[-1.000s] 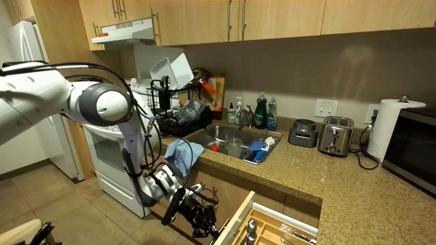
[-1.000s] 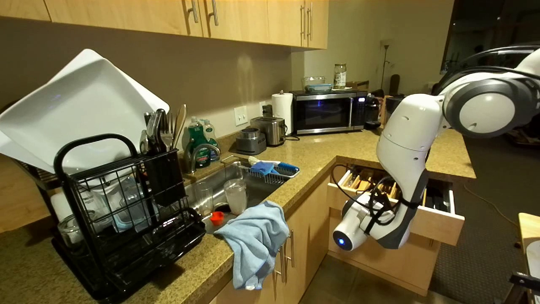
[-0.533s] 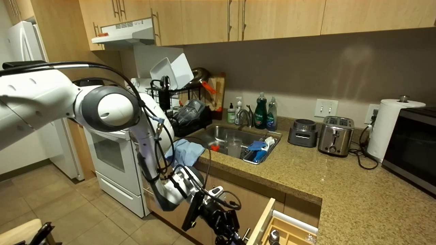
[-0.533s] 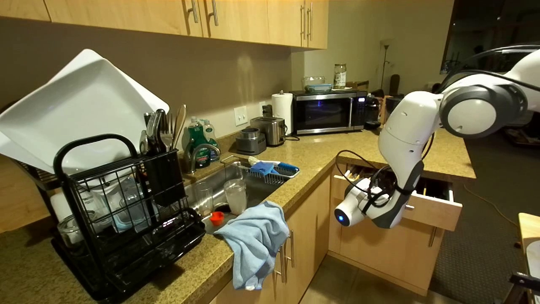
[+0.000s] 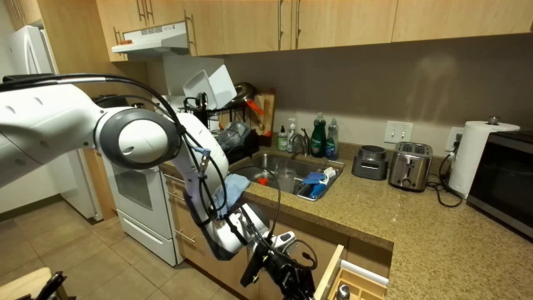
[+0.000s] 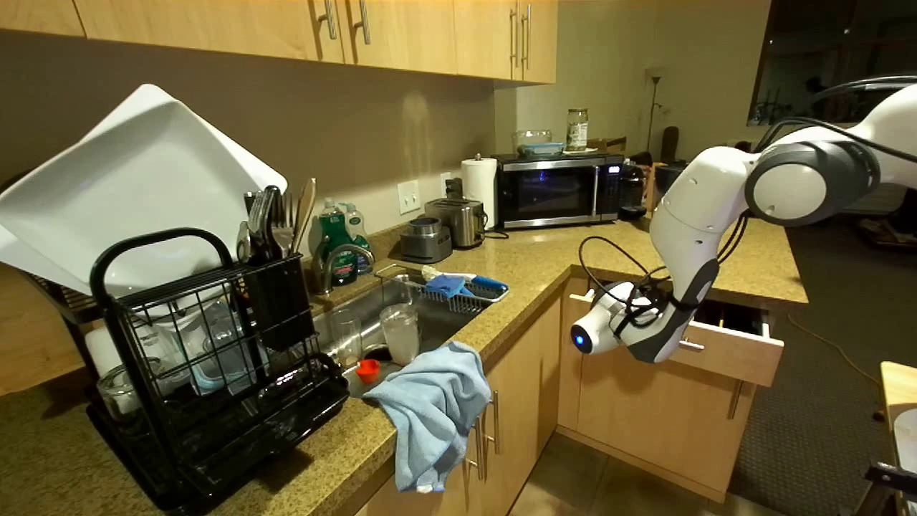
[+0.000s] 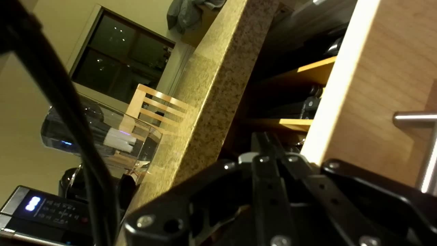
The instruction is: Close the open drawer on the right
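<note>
One drawer (image 6: 738, 351) to close, and poking partway out from under the counter (image 5: 354, 208), well within reach of the arm (image 6: 702, 204). Down to the gripper (image 7: 266, 138): clenched, with jaws drawn together and nothing visible between, presumably to serve as a stiff prod instead of a grasp. Posted right by the drawer's front edge in the wrist view, apart from the metal handle (image 7: 430, 171), a sensible choice, probably, for a shove inward with no grabbing needed. Touching the wood or just beside it? Impossible to tell from here. Inside, a glimpse of wooden dividers (image 7: 317, 65), likely fitted to keep a shiny utensil (image 5: 343, 292) from skidding during the slide. And on the move, yes: further in than a second ago, with the front edge shifted inward in both exterior views and less of the inside showing. Same story for the arm: swung along in step, with the wrist (image 6: 602, 326) higher now in an exterior view. No change at the blue towel (image 6: 437, 416), draped over the counter's edge, perhaps hung there to dry. Plainly more to push yet, judging by the gap left.
</note>
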Controlling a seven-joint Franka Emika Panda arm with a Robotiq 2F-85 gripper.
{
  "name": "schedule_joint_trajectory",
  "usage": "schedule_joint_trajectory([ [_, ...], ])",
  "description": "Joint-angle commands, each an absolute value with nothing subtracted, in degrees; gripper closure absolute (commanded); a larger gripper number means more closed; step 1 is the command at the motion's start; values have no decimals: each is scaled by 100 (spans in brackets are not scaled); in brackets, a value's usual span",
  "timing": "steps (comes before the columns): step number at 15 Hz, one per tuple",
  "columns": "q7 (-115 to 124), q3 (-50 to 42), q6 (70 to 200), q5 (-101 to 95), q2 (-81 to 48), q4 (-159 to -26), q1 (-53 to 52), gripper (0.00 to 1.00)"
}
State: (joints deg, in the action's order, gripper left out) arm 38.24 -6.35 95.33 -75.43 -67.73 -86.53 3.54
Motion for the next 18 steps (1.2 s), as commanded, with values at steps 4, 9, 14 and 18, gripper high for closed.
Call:
schedule_joint_trajectory([
  [4,3764,-103,10155,-7447,-6015,-9161,74,100],
  [9,3787,255,10635,-7413,-5503,-9643,-254,100],
  [14,3741,468,11014,-7283,-5304,-10216,-454,100],
  [18,3754,386,11056,-7325,-5484,-10394,-524,100],
])
